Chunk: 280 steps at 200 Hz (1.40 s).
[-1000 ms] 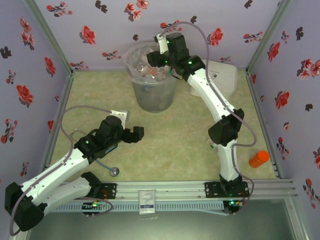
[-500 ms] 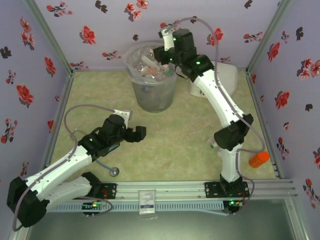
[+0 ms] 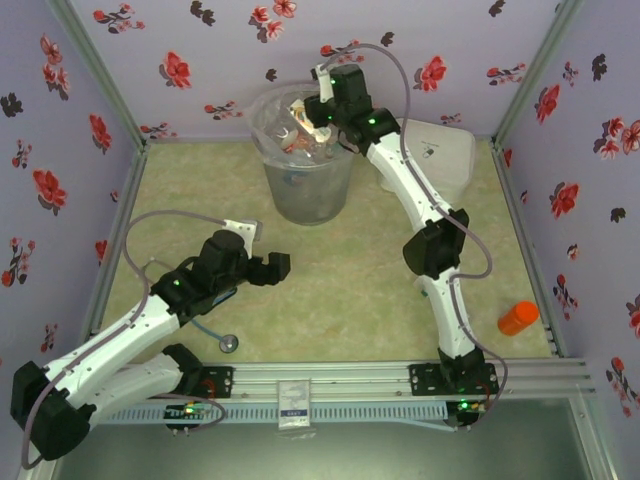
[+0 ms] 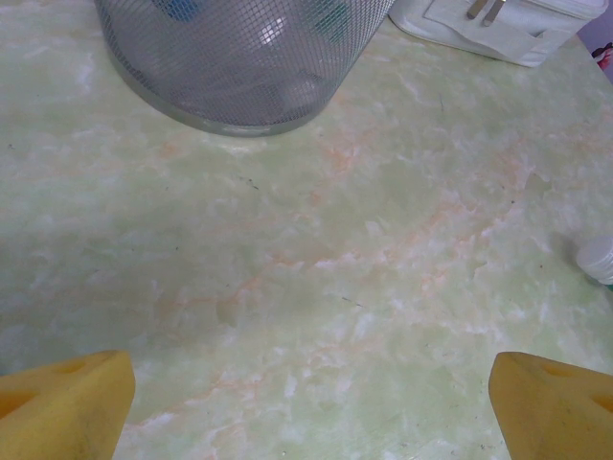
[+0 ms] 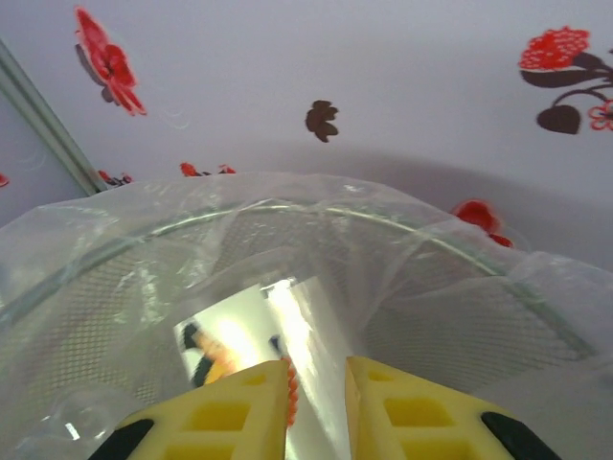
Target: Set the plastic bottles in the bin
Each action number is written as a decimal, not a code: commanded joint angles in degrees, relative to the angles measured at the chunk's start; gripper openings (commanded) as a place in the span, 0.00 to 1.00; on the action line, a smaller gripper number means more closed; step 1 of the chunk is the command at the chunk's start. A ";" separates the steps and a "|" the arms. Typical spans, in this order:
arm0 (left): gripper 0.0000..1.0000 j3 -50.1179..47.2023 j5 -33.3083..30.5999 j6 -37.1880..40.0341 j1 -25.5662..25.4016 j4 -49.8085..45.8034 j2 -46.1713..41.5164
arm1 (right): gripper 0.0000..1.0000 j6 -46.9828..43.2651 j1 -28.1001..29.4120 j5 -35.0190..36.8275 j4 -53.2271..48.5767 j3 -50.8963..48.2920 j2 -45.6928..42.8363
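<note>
**Overhead view.** The bin (image 3: 305, 185) stands at the upper centre of the bench (image 3: 350, 290), close to the back wall, with a clear liner folded over its rim. Several bottles (image 3: 298, 140) lie heaped inside, their red labels showing. The right arm reaches from the lower right of the frame up to the bin. The right hand (image 3: 318, 112) hangs over the bin's mouth, at the right side of the rim. A white case (image 3: 450, 155) sits just right of the bin, partly behind the arm. An orange container (image 3: 518, 318) lies alone near the bench's right edge, well apart from the bin. The left hand (image 3: 272, 268) is at centre left, over bare bench and below the bin in the frame. A stethoscope (image 3: 228, 342) lies beside its arm.

**Right wrist view.** The right hand (image 5: 316, 367) is partly open, its yellow fingers (image 5: 239, 407) drawn to a narrow slot. A flat silvery item (image 5: 259, 326) gleams directly ahead of the tips, inside the lined rim. A red ridged edge shows in the slot; whether the fingers pinch it cannot be told.

**Left wrist view.** The left hand (image 4: 311, 402) is open, its fingers (image 4: 67, 407) at the two lower corners with nothing between them. The bin's mesh-patterned wall (image 4: 239, 67) is at upper left and the case (image 4: 498, 24) at upper right.
</note>
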 commanded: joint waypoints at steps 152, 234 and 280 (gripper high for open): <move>1.00 4.50 1.22 5.62 4.34 2.13 8.11 | 0.61 3.27 -6.79 21.33 -29.97 -58.79 -56.78; 1.00 5.63 4.54 6.56 6.05 3.28 10.54 | 0.73 -4.41 -5.98 15.85 -41.34 -73.31 -49.51; 1.00 3.13 4.51 5.19 6.57 2.03 6.14 | 0.82 -12.00 -5.88 14.48 -43.83 -76.12 -37.25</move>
